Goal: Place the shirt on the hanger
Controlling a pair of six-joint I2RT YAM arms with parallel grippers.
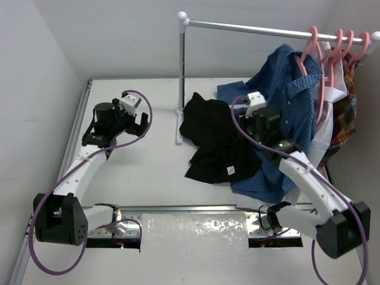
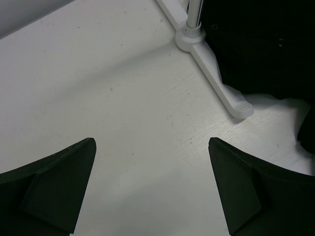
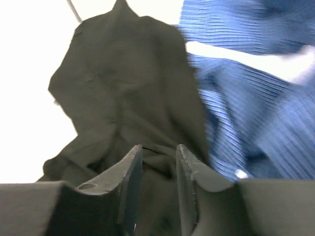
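The black shirt (image 1: 215, 138) lies crumpled on the table beside the rack foot, its white label (image 1: 231, 171) at the near edge. It fills the right wrist view (image 3: 123, 83) and shows in the corner of the left wrist view (image 2: 266, 44). My right gripper (image 1: 252, 126) is above the shirt's right side, and its jaws (image 3: 159, 147) stand narrowly apart, empty, with the black fabric below them. My left gripper (image 1: 135, 122) is wide open and empty (image 2: 151, 142) over bare table, left of the shirt. Salmon-pink hangers (image 1: 313, 56) hang on the rail at the back right.
A blue button-up shirt (image 1: 291, 89) is draped under and right of the black shirt, also blurred in the right wrist view (image 3: 256, 98). A plaid garment (image 1: 344, 124) hangs at the far right. The white rack pole (image 1: 181, 65) and its foot (image 2: 216, 73) stand mid-table.
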